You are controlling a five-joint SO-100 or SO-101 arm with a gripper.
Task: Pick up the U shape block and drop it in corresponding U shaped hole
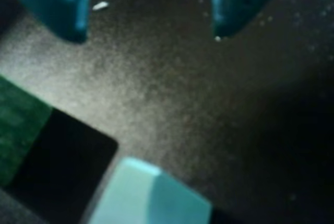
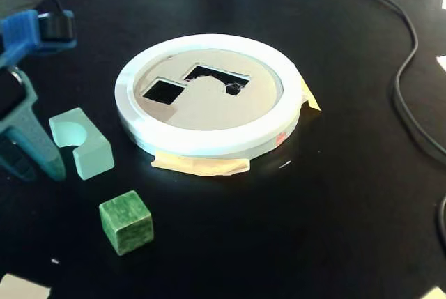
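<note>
Teal plastic fingers [image 1: 148, 23] spread wide, gripping nothing, poised over bare black table [image 1: 172, 109] in wrist view. In fixed view, at left edge of table, one teal finger [image 2: 31, 142] down near surface; whether touching cannot be told.

Pale mint U-shaped block [image 2: 81, 143] lying on table just right of that finger, near left edge, notch facing left and towards near side. Same block blurred at bottom edge of wrist view [image 1: 151, 198].

Dark green stone-like cube [image 2: 126, 221] towards near-left corner, apart from U block.

White round sorter ring with tan insert [image 2: 209, 97] at table centre, taped down with yellowish tape [image 2: 202, 165]. Square hole [image 2: 163, 90] and U-shaped hole [image 2: 216, 78] both open.

Black cable [image 2: 404, 83] along right edge.
</note>
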